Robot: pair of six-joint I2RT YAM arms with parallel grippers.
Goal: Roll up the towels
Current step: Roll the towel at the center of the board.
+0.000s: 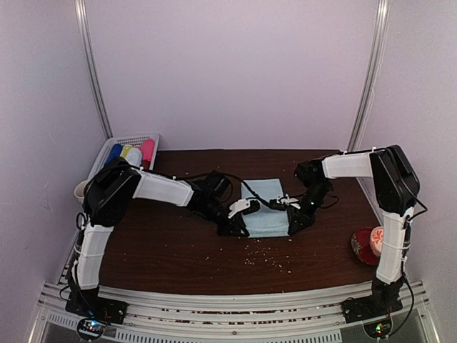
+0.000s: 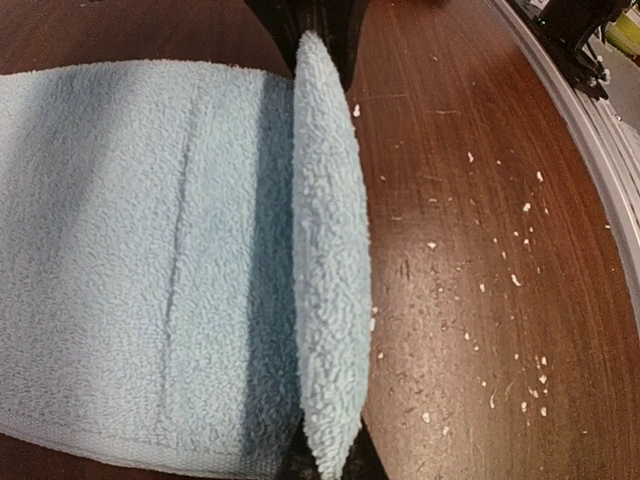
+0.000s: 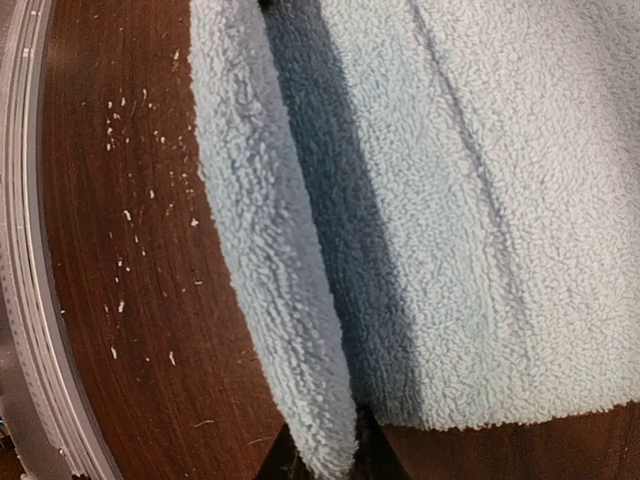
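Note:
One pale light-blue towel [image 1: 265,200] lies flat in the middle of the dark wooden table [image 1: 164,243]. My left gripper [image 1: 234,227] is at its near left corner and my right gripper [image 1: 295,221] at its near right corner. In the left wrist view the towel [image 2: 130,250] lies flat, and its near edge stands up as a raised fold [image 2: 330,260] pinched in my left gripper [image 2: 330,462]. The right wrist view shows the same towel [image 3: 490,200] with its lifted edge [image 3: 270,270] between the fingers of my right gripper [image 3: 340,458]. The left is shut on the cloth; the right is still part open.
A white basket [image 1: 120,143] with bright blue, yellow, white and pink rolls stands at the back left corner. A red round object [image 1: 367,246] sits by the right arm's base. Pale crumbs [image 1: 258,259] dot the wood before the towel. A metal rail [image 1: 235,296] runs along the near edge.

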